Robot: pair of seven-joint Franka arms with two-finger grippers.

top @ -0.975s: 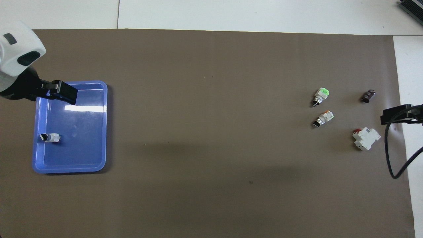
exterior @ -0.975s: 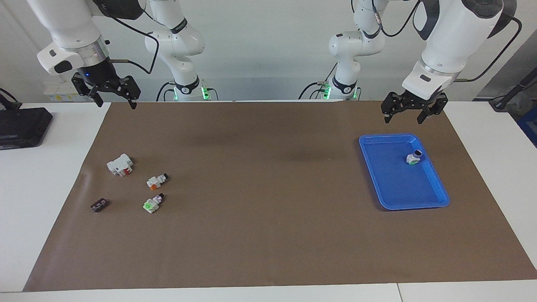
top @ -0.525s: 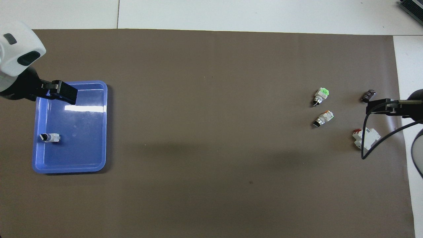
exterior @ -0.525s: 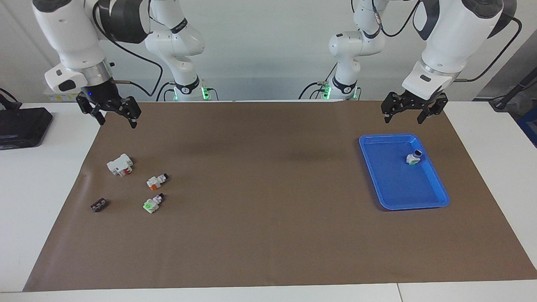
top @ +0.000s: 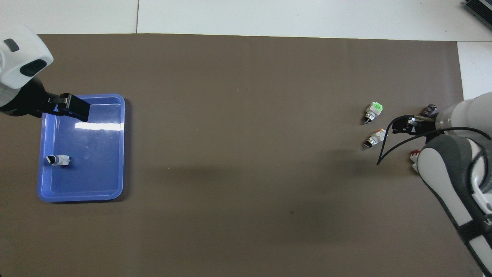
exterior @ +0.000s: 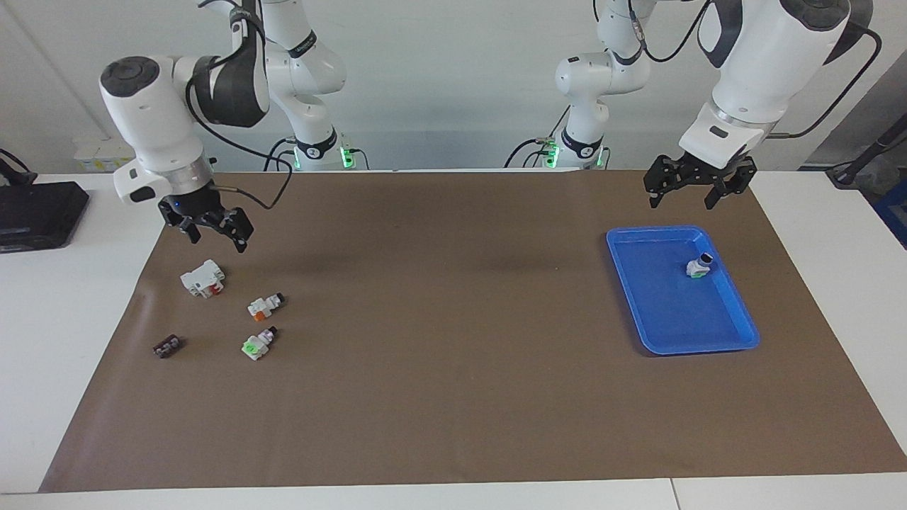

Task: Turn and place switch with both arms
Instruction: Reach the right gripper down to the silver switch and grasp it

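The switch (exterior: 266,305), a tiny white plastic block with an orange face and a black cylindrical knob end, is lying on its side on the brown paper mat (exterior: 453,397), toward the right arm's end of the tabletop and well in from the mat's edges. A similar white switch with a green face (exterior: 258,343) is lying just beside it, farther from the robots, and a larger white block with red parts (exterior: 203,278) is sitting nearer to the robots. The right gripper (exterior: 211,228) is hanging over the mat close to that larger block, its black fingers standing open and carrying nothing. The left gripper (exterior: 682,188) is waiting over the mat near the robots' edge of the shallow blue plastic tray (exterior: 737,340), fingers likewise spread and empty; another small white switch with a green face (exterior: 698,267) is resting in the tray. The orange-faced piece is looking light, rigid and smooth, so it is likely to skid or roll on its round knob if nudged. The flat sides of the white body are offering the safest hold, leaving the knob end free for the other arm to take during the turn.
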